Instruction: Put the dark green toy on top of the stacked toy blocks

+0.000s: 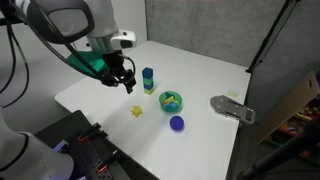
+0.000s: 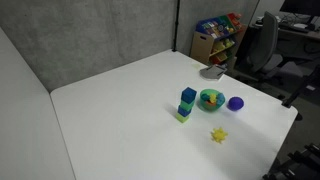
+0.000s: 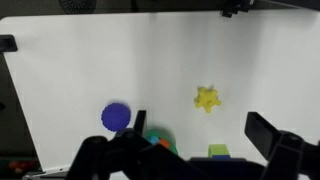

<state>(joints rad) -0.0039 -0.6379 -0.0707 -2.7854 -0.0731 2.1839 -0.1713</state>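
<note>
The stacked toy blocks (image 1: 148, 80), blue over light green, stand on the white table in both exterior views (image 2: 187, 103). In the wrist view the light green block (image 3: 218, 152) and part of a blue one show, at the bottom edge. A bright green bowl (image 1: 171, 100) (image 2: 210, 99) holds small toys. One dark teal-green piece (image 2: 211, 98) among them looks like the dark green toy. My gripper (image 1: 122, 75) hangs above the table beside the stack. In the wrist view my gripper (image 3: 200, 135) is open and empty, and the bowl rim (image 3: 155, 138) lies by one finger.
A yellow star-like toy (image 1: 137, 111) (image 2: 218, 134) (image 3: 206, 98) and a dark blue ball (image 1: 177, 123) (image 2: 235, 103) (image 3: 116, 116) lie near the bowl. A grey flat object (image 1: 232, 108) lies at the table's edge. A toy shelf (image 2: 218, 38) stands beyond the table.
</note>
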